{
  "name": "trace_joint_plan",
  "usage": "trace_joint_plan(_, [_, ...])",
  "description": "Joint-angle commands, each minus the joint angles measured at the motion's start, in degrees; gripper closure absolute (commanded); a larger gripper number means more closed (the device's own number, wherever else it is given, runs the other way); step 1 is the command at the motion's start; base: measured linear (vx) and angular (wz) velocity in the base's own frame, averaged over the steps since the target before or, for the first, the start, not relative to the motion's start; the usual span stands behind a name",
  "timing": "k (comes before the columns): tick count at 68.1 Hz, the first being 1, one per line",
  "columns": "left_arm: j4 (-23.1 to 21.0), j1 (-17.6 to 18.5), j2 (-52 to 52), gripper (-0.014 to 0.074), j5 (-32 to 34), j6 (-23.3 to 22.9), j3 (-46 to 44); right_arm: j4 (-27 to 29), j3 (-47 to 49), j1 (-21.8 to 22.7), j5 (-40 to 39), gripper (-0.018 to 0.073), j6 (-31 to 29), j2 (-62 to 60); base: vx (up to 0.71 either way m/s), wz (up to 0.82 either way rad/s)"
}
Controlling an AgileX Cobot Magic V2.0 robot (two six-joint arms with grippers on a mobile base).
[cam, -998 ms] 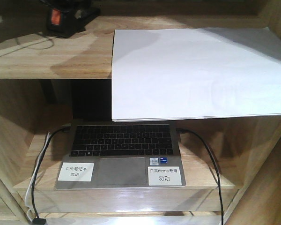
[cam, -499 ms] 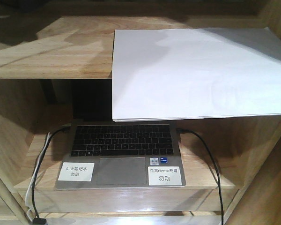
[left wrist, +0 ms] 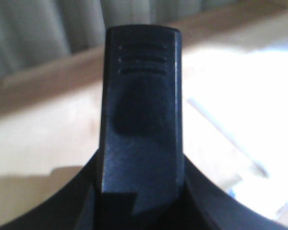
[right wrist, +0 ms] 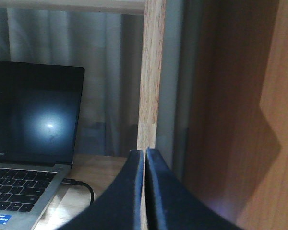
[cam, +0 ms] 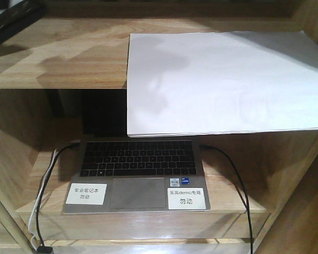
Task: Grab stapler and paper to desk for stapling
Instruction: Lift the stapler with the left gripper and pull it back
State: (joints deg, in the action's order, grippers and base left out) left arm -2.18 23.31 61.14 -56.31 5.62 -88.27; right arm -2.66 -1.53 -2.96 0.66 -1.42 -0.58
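Note:
In the left wrist view a black stapler (left wrist: 141,96) stands upright between my left gripper (left wrist: 141,189) jaws, its grooved end pointing away; the gripper is shut on it above a pale wood surface. The paper (cam: 222,79), a thin white stack, lies on the upper shelf board (cam: 69,58) in the front view, with its near edge hanging over the board's front. The stapler shows at the top left corner there. My right gripper (right wrist: 144,152) is shut on nothing, low beside the laptop. The desk is out of view.
An open laptop (cam: 140,172) with two white labels sits on the lower shelf, with cables (cam: 238,185) running off both sides. A wooden upright (right wrist: 151,72) stands just beyond my right gripper, and the shelf's side panel (right wrist: 249,120) is close on the right.
One second ago the stapler sat in a gripper at the shelf's far left. It now shows at the top left corner of the front view. The paper has not moved.

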Motion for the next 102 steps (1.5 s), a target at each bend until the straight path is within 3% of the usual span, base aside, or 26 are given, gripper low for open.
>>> trace_joint_plan(1, [-0.5, 0.2, -6.9, 0.0603, 8.2, 0.5, 5.1, -0.3, -0.2, 0.2, -4.3, 0.0569, -0.2, -0.6, 0.00, 0.00])
trace_joint_plan(31, [-1.8, 0.2, -35.3, 0.0603, 13.4, 0.6, 35.2, -0.3, -0.2, 0.2, -4.3, 0.0569, -0.2, -0.6, 0.00, 0.00])
trace_joint_plan(50, [-3.4, 0.2, -49.5, 0.0603, 14.4, 0.6, 48.6, -0.3, -0.2, 0.2, -4.3, 0.0569, -0.2, -0.6, 0.00, 0.00])
trace_joint_plan(61, [-3.4, 0.2, -53.6, 0.0603, 15.1, 0.5, 51.3, -0.3, -0.2, 0.2, -4.3, 0.0569, -0.2, -0.6, 0.00, 0.00])
trace_joint_plan(102, [-3.4, 0.2, -53.9, 0.0603, 13.4, 0.4, 51.1, -0.3, -0.2, 0.2, -4.4, 0.0569, -0.2, -0.6, 0.00, 0.00])
